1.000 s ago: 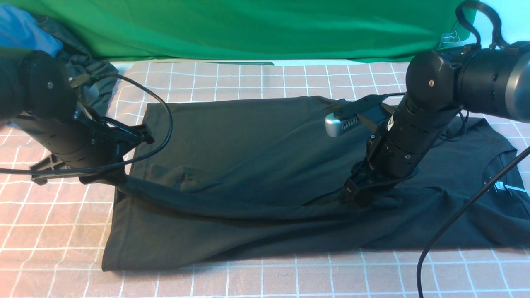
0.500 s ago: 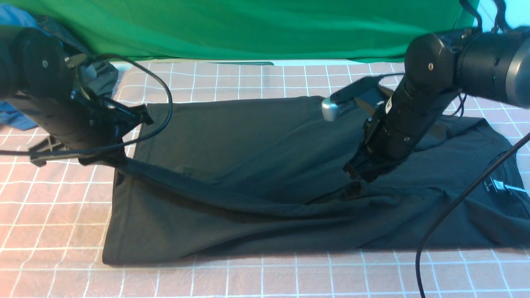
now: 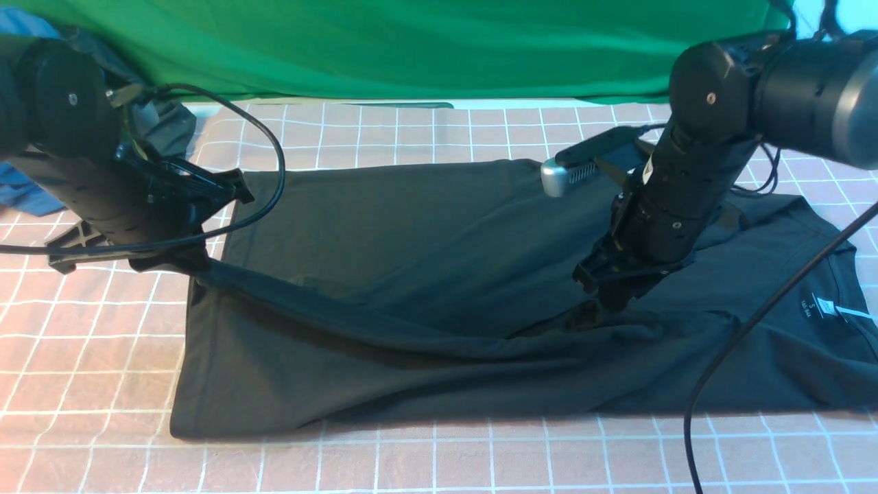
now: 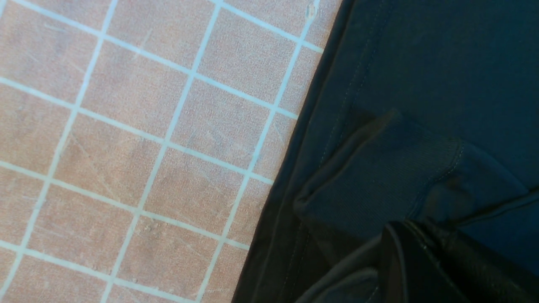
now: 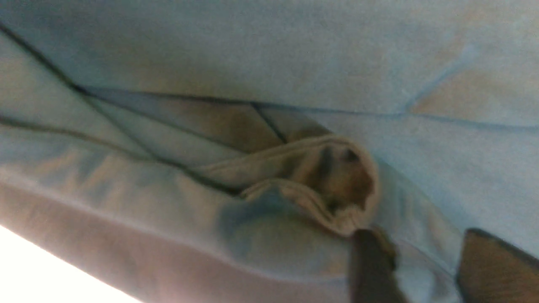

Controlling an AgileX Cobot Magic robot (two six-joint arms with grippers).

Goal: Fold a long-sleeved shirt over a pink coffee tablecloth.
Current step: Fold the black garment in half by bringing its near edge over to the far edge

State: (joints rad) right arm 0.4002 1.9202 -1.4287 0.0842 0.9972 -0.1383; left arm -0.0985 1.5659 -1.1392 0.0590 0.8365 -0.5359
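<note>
The pink coffee tablecloth (image 3: pixel 411 134) extends under and beyond both sets of jaws in every direction, with the green cloth (image 3: pixel 411 48) hanging past its far edge. The long-sleeved shirt (image 3: pixel 411 233) lies flat on the tablecloth and spans the whole interval between the two sets of jaws, its collar end lying to the outer side of the right jaws. One sleeve (image 3: pixel 384 333) is drawn as a raised ridge across the body, running from the left jaws to a point directly below the right jaws. The left gripper (image 3: pixel 186 264) has its jaws pressed together, pinching this sleeve. The ribbed cuff (image 4: pixel 379 176) projects just ahead of them, over the shirt hem. The right gripper (image 3: pixel 610 291) hovers just above the shirt, jaws spread and gripping nothing. Its fingers (image 5: pixel 370 269) stand apart, with a bunched roll of fabric (image 5: pixel 332 185) just ahead of them.
</note>
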